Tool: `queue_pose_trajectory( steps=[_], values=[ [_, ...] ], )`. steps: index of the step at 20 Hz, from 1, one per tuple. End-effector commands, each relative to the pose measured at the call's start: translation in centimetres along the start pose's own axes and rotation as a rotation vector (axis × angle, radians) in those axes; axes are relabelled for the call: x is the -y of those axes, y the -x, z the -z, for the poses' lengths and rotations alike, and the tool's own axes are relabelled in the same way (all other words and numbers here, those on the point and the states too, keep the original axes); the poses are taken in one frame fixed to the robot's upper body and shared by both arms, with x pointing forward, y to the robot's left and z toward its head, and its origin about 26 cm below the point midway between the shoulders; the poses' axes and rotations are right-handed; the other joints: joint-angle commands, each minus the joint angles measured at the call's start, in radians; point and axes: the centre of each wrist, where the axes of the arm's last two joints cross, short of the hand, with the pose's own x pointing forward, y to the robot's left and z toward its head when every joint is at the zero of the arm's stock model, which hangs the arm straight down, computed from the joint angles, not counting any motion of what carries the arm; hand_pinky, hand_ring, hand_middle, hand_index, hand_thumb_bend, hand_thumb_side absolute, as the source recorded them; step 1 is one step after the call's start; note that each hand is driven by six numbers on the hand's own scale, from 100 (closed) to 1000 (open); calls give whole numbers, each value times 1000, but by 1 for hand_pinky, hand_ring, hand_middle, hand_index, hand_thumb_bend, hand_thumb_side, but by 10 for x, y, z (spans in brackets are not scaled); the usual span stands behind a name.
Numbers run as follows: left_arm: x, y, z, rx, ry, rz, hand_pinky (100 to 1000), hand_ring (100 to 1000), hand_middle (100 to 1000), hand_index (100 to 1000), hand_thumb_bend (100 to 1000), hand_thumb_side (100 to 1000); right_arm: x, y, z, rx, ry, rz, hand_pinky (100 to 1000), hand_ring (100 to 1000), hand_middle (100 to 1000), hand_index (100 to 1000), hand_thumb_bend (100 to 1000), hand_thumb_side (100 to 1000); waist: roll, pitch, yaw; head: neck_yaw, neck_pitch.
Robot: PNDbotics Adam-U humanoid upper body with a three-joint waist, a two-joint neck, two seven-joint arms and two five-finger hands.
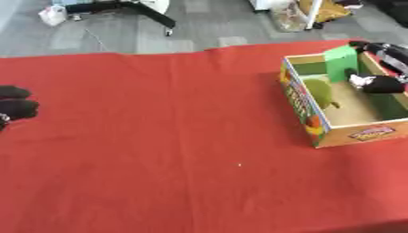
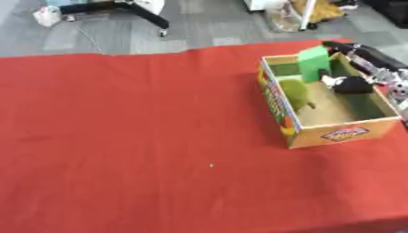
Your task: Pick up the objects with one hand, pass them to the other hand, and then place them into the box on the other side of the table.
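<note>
Nearest, the red surface [image 1: 159, 159] lies bare. At its left edge the left hand [image 1: 14, 108] rests clenched, holding nothing. Farther right, the right hand [image 2: 350, 84] reaches into the box [image 2: 344, 133], grip unclear; a green object [image 2: 295, 93] lies just left of it.
</note>
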Motion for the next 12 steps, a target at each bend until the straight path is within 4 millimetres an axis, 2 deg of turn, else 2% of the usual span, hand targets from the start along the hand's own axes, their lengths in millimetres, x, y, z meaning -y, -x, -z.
queue_pose_trajectory(
  steps=[1,12],
  values=[
    [-3,-3,2,11,5,19,753,715,712,803,117,887,37,-6,-1,41,15,-157,993,973,1000,1000,100,289,-4,-5,-2,5,5],
    [-3,-1,0,0,8,21,753,715,711,803,116,888,50,-17,-2,67,42,-294,1000,997,1000,1000,100,365,-8,-10,-4,4,13]
  ],
)
